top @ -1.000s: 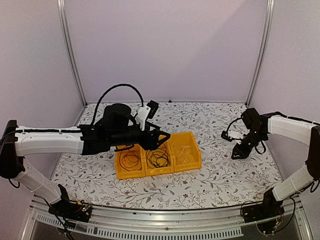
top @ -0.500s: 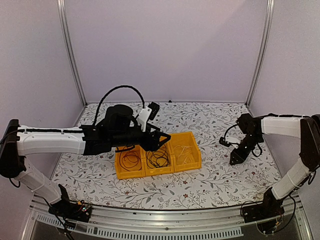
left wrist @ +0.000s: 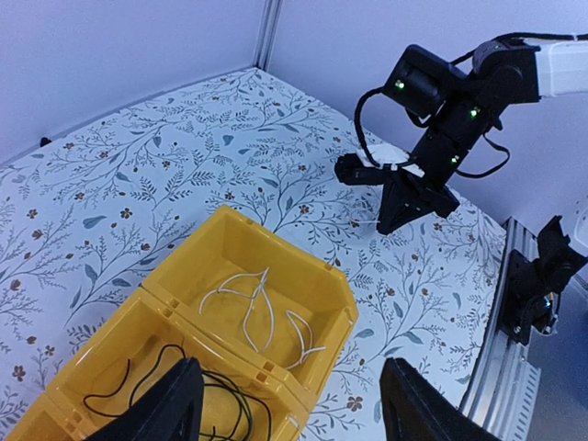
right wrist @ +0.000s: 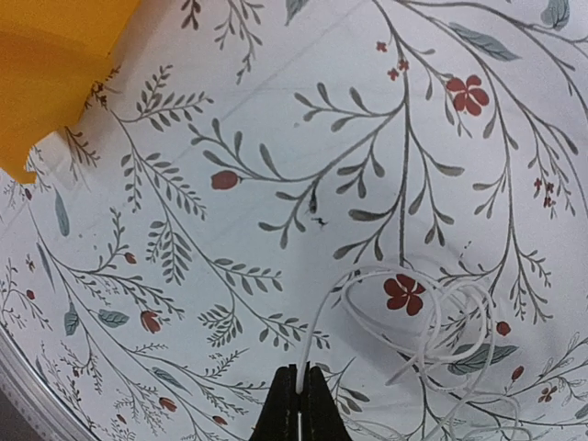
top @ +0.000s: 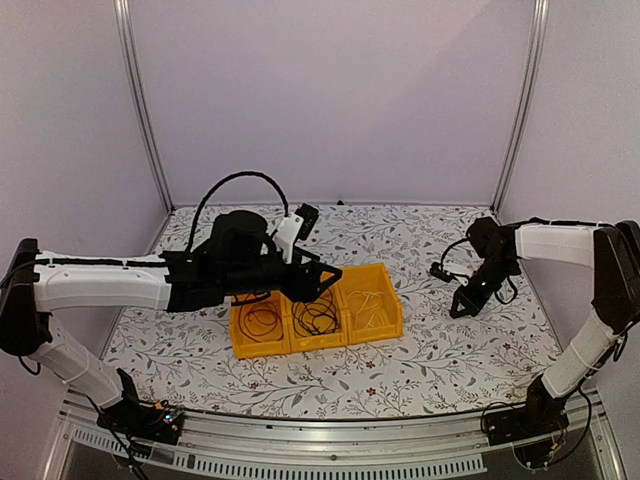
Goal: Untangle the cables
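Observation:
A yellow bin (top: 372,330) with three compartments stands on the floral table. Thin black cables (top: 316,318) loop in its left and middle compartments, and white cables (left wrist: 257,308) lie in the right one. My left gripper (top: 325,278) hovers open over the bin's back edge, nothing between its fingers (left wrist: 179,395). Far to the right, my right gripper (top: 460,308) is down at the table, shut on the end of a loose white cable (right wrist: 386,270). That cable lies coiled on the cloth just right of the jaws.
A corner of the yellow bin (right wrist: 46,64) shows at the top left of the right wrist view. Metal frame posts (top: 140,100) and plain walls close the table in. A metal rail (top: 330,440) runs along the near edge.
My right gripper has moved left and down to the table and closed on the white cable's end. The left arm and the bin have not moved.

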Robot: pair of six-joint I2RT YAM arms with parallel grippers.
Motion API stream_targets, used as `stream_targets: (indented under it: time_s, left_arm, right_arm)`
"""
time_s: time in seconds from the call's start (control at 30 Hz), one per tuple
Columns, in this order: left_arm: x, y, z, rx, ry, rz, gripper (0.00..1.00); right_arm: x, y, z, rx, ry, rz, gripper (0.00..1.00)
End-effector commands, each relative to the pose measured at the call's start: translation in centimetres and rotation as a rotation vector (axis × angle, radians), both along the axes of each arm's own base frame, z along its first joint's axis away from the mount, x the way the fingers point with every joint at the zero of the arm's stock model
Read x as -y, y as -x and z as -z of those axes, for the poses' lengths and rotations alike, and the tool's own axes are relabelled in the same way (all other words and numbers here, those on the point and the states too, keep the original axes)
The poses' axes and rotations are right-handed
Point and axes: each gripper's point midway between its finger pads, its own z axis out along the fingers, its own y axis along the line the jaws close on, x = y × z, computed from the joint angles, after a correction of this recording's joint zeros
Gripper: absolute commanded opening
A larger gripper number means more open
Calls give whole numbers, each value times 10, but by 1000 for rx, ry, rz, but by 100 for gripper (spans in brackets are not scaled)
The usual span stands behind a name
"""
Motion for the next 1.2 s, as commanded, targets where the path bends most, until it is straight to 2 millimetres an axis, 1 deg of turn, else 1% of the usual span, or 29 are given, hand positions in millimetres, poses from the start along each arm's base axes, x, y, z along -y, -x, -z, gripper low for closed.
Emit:
stream_targets:
  time_s: [0.0,0.03,0.07,0.17,0.23,0.3,0.43,0.53,0.57,0.6,0.67,0.73,0.77,0.87,0.97,1.03,1.17]
  left_arm:
    - [7,0,-12,67,49,-27,69]
    - [9,0,-16,88,62,-31,69]
    - [12,-1,-21,108,77,-32,70]
    - [26,0,-33,149,124,-18,70]
    - [42,0,-38,164,148,0,71]
    - [60,0,-38,171,152,20,71]
    - [107,8,-42,193,177,66,71]
    - [142,17,-45,233,206,87,72]
    - [154,19,-51,250,226,87,72]
    - [163,21,-53,257,238,84,72]
    - [178,21,-50,250,254,67,73]
    - [186,15,-45,213,272,27,73]
    - [190,11,-37,186,274,5,73]
    - [193,-2,-29,147,295,-63,71]
    - [198,-8,-32,150,361,-74,71]
    - [206,-8,-36,154,405,-55,71]
    - [226,0,-47,175,498,41,70]
  right_arm:
    - [-36,-8,-68,101,-202,-91,0]
    - [-42,-7,-85,123,-241,-114,0]
    - [-46,-5,-106,164,-278,-146,0]
    - [-55,5,-152,237,-357,-227,0]
    - [-56,16,-175,270,-384,-271,0]
    - [-56,25,-188,284,-391,-305,0]
    - [-54,42,-208,305,-408,-356,0]
    - [-55,53,-220,324,-437,-386,0]
    - [-56,56,-223,329,-445,-395,0]
    - [-56,59,-225,333,-452,-400,0]
    - [-56,65,-227,333,-463,-411,0]
    - [-56,70,-229,330,-474,-422,0]
    - [-57,73,-230,332,-479,-431,0]
    - [-59,81,-237,339,-509,-449,0]
    - [-61,87,-242,335,-541,-464,0]
    - [-63,90,-242,319,-559,-469,0]
    - [-65,90,-240,303,-571,-471,0]
